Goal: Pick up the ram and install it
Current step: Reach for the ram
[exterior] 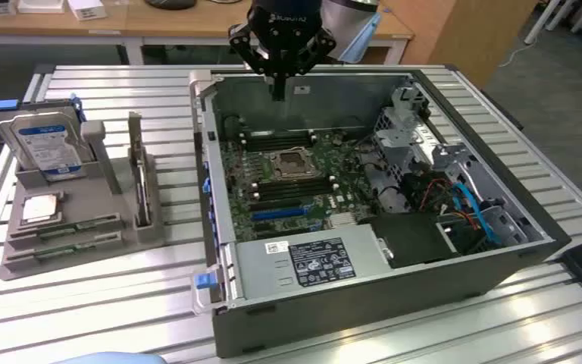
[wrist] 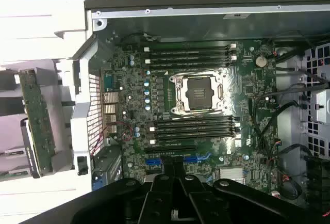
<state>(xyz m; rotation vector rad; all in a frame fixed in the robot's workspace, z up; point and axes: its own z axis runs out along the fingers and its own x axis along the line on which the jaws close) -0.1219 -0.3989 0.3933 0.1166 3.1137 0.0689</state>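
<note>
The claw (exterior: 278,91) hangs pointing straight down from the wrist, its fingers pressed together.

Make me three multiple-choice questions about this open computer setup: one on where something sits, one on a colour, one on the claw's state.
1. The hard drive stands: A inside the case, B in the grey holder, C on the wooden desk.
2. Its label is: A red, B blue, C yellow.
3. The claw is: A shut and empty, B gripping the ram, C wide open.
Answers: B, it stands upright in the holder's slot; B, the label is plainly blue; A, its fingers meet with nothing between them.
</note>
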